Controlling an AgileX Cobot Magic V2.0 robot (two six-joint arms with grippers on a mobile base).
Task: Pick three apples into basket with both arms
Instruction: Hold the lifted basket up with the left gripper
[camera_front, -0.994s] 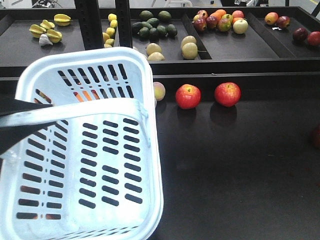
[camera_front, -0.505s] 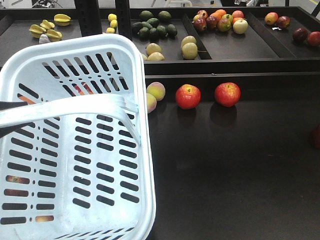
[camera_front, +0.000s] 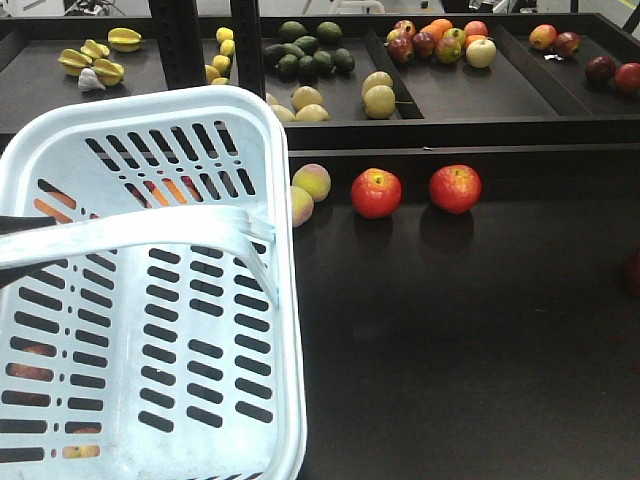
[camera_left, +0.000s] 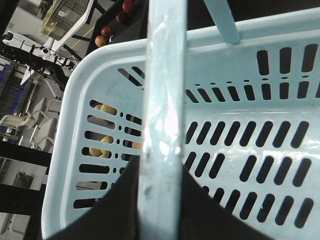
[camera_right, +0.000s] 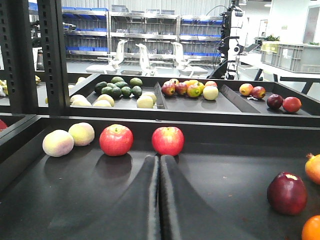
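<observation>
**Front view.** A pale blue-white slotted plastic basket (camera_front: 160, 97) fills the frame from 7 to 10 o'clock. Its flat swing handle (camera_front: 140, 232) lies across the open top. Orange and red patches show through the slots in its walls. At 3 o'clock from the basket's far corner, two round red apples (camera_front: 376, 192) (camera_front: 455, 188) sit side by side but apart on the black counter (camera_front: 480, 350). Two pale peaches (camera_front: 312, 182) touch each other between the apples and the basket. At 12 o'clock a black divided tray (camera_front: 450, 130) holds:
- yellow starfruit (camera_front: 95, 60) in the left compartment;
- green avocados (camera_front: 310, 55) and pale yellow-green fruit (camera_front: 378, 98) in the middle compartment;
- mixed red and orange fruit (camera_front: 440, 42) in the next compartment;
- dark red fruit (camera_front: 612, 70) in the far right compartment.

**Left wrist view.** The left end effector (camera_left: 159, 170) is closed on the basket's handle. One black finger (camera_left: 117, 205) presses on each side of the pale strip. The basket's slotted floor and wall spread out beyond it.

**Right wrist view.** The right end effector (camera_right: 159, 161) has its two black fingers pressed fully together with nothing between them. It sits low over the counter. The two red apples lie ahead of it, one at 12 o'clock just beyond the fingertips and one at 11 o'clock. The peaches are at 10 o'clock. A dark red apple (camera_right: 287, 192) rests at 4 o'clock, well apart from the other two. An orange (camera_right: 312, 230) lies near it at the 4 o'clock edge.
</observation>
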